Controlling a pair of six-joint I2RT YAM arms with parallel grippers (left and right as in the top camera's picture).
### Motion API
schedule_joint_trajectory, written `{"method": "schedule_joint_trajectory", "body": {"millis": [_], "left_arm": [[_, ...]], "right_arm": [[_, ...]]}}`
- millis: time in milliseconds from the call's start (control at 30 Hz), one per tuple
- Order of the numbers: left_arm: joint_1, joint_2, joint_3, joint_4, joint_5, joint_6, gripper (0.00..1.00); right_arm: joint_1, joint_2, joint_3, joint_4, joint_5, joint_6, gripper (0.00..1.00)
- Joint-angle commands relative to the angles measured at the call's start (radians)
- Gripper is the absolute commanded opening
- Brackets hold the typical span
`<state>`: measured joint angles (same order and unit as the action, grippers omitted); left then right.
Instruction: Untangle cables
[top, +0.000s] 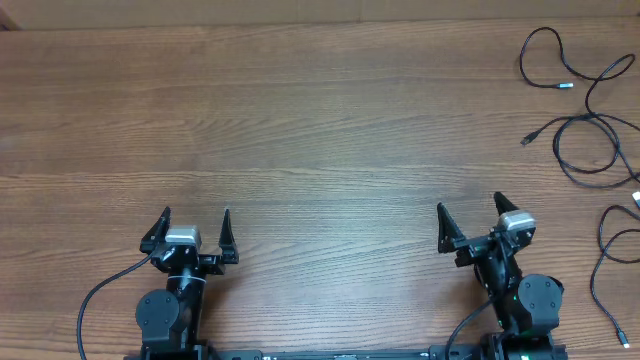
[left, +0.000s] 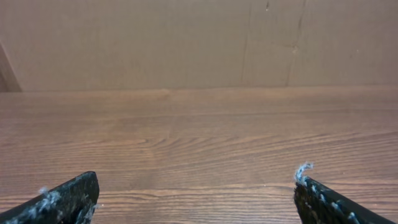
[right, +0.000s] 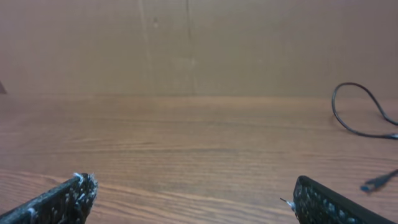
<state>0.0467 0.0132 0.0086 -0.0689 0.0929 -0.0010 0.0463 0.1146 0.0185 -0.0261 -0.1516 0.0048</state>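
Thin black cables (top: 590, 120) lie in loose loops at the table's far right, with small plugs at their ends; one more cable (top: 603, 270) curls near the right edge. In the right wrist view a cable loop (right: 354, 109) and a dark plug (right: 376, 182) show at the right. My left gripper (top: 195, 222) stands open at the front left, far from the cables, nothing between its fingers (left: 62, 202). Also open and holding nothing, my right gripper (top: 470, 212) sits at the front right, left of the cables, its fingertips (right: 323, 202) wide apart.
The wooden table (top: 300, 120) stretches out ahead of both arms. A brown cardboard wall (left: 186, 43) rises at the table's far edge. Thicker black arm wires (top: 95, 300) trail by the left base.
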Motion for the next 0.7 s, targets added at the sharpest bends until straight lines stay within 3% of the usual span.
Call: {"method": "schedule_joint_trajectory", "body": {"millis": [0, 667], "left_arm": [[0.005, -0.009, -0.003, -0.003, 0.0, -0.013, 1.0], [0.005, -0.009, -0.003, -0.003, 0.0, -0.013, 1.0]], "right_arm": [[-0.004, -0.096, -0.01, -0.051, 0.039, 0.005, 1.0], [-0.003, -0.112, -0.01, -0.05, 0.043, 0.005, 1.0]]}}
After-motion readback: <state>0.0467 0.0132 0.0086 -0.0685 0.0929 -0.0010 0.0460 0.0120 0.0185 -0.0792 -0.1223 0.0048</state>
